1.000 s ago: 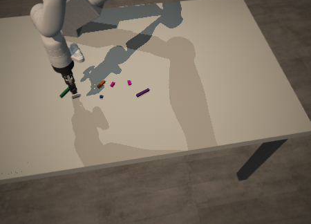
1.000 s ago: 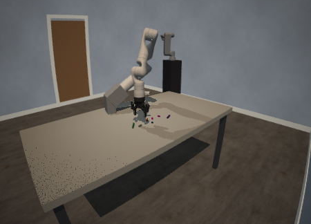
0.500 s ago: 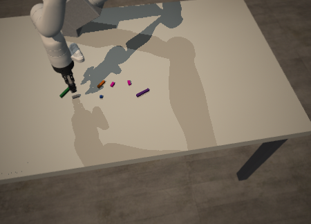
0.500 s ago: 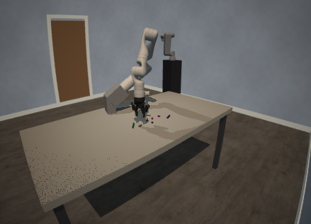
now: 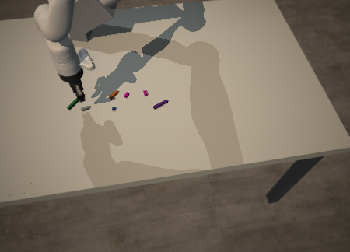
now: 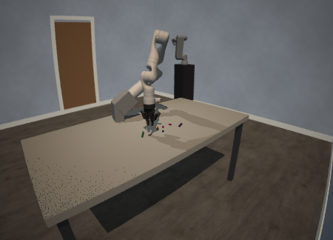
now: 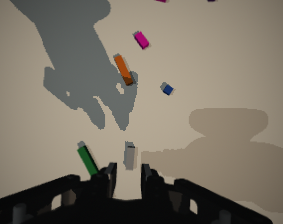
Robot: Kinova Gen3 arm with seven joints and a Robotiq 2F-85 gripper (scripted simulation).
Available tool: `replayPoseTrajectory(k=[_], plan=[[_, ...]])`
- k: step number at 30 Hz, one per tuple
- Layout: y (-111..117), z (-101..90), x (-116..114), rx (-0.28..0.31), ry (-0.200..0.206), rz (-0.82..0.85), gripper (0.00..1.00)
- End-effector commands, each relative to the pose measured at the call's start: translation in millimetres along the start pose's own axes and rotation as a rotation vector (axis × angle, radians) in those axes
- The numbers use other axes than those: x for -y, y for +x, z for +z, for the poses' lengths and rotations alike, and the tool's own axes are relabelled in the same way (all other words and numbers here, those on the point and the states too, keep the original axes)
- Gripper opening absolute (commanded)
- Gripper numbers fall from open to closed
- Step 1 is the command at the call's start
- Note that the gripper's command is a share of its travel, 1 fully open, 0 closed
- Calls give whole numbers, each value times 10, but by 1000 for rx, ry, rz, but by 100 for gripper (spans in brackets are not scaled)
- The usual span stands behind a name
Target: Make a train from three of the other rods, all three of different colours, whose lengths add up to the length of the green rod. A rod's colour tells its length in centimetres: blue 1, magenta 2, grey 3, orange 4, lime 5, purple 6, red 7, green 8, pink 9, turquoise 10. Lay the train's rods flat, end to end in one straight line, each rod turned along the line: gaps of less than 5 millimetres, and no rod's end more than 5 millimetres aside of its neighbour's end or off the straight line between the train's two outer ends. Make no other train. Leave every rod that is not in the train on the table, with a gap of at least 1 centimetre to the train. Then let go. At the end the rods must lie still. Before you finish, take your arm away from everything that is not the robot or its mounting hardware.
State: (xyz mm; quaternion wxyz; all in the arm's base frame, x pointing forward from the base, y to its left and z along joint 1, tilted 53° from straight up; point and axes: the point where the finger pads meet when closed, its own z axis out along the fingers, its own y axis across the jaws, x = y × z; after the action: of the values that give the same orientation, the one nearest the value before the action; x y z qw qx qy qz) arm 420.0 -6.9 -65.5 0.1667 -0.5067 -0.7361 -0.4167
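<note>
My gripper is partly open and empty, above the table. The grey rod lies flat just beyond the fingertips in the wrist view. The green rod lies beside the left finger, which hides its near end. The orange rod, the blue rod, one magenta rod, another magenta rod and the purple rod lie apart from one another.
The rods lie on a large beige table. The grey arm base stands at its back edge. Arm shadows fall across the table, one over the area around the orange rod.
</note>
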Motion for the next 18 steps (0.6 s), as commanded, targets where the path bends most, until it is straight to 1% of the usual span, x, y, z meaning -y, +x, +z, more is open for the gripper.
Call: replayPoseTrajectory(k=[1,11,18], plan=[[-9,-15,-20,2,0,12,24],[-13,10,-23,0,1,23,24],[-2,80,-14,-5,3,32,24]])
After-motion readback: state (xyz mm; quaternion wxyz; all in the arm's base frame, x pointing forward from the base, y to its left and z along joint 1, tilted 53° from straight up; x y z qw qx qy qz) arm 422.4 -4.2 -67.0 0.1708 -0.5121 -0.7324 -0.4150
